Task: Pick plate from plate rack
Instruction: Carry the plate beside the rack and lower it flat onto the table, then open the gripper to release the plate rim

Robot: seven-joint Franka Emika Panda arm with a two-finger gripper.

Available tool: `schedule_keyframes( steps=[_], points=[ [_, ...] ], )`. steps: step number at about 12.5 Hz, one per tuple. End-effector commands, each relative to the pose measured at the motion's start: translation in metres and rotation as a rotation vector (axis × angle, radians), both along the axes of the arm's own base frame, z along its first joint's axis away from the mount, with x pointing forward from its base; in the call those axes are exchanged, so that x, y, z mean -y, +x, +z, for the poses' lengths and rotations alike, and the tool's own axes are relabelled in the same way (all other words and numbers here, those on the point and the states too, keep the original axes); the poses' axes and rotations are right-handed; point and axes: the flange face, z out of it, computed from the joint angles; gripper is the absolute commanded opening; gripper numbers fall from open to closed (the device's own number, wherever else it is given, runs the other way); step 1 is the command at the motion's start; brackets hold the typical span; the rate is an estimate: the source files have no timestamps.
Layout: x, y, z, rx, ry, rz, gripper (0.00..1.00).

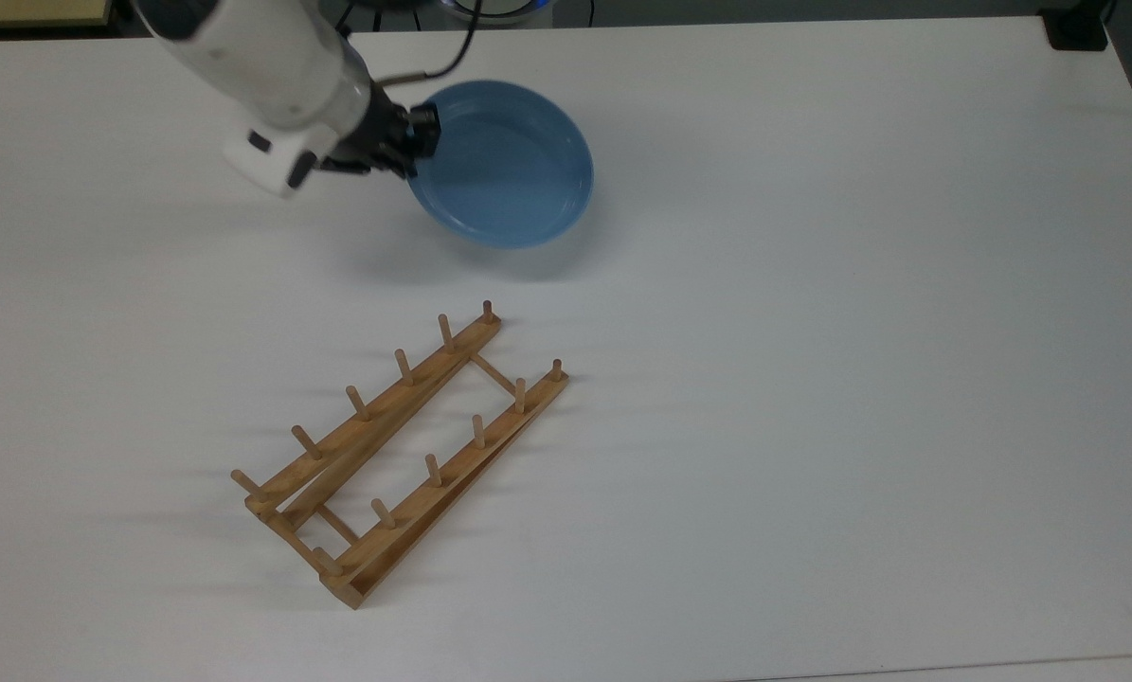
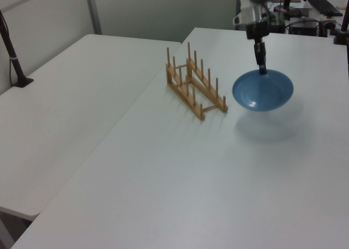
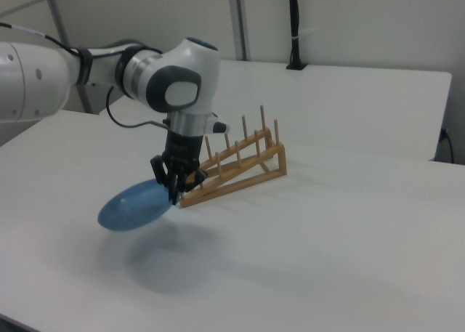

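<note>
Tabletop [image 1: 812, 379] white, wide, bare past light-brown wooden plate rack [image 1: 400, 455]; two-finger gripper [image 1: 421, 142] pinches glossy light-blue plate [image 1: 504, 170] rim, held above table.

We see a white table [image 1: 812, 379] filling the frame, a second table [image 2: 60, 107] at left, and a black post [image 2: 11, 53] at its far-left edge.
</note>
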Motion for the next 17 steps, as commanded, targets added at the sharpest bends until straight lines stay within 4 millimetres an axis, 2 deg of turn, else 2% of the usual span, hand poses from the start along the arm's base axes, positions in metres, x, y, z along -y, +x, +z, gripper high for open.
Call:
schedule_keyframes(
  steps=[1,4,5,8,10,11,12,13,15,17],
  points=[
    [-0.009,0.008,-0.036,0.017,-0.074,0.091,0.00],
    [-0.012,0.016,-0.063,0.021,-0.119,0.161,0.00],
    [-0.009,0.015,-0.074,0.017,-0.138,0.187,0.00],
    [-0.008,0.008,-0.089,0.007,-0.150,0.221,0.00],
    [-0.011,0.006,-0.096,-0.004,-0.152,0.231,0.18],
    [-0.011,0.006,-0.096,-0.005,-0.153,0.230,0.32],
    [-0.010,0.006,-0.096,-0.005,-0.156,0.224,0.54],
    [-0.008,0.007,-0.095,-0.004,-0.157,0.215,0.67],
    [-0.009,0.007,-0.089,0.007,-0.159,0.211,0.71],
    [-0.011,0.009,-0.075,0.029,-0.169,0.175,0.81]
  ],
)
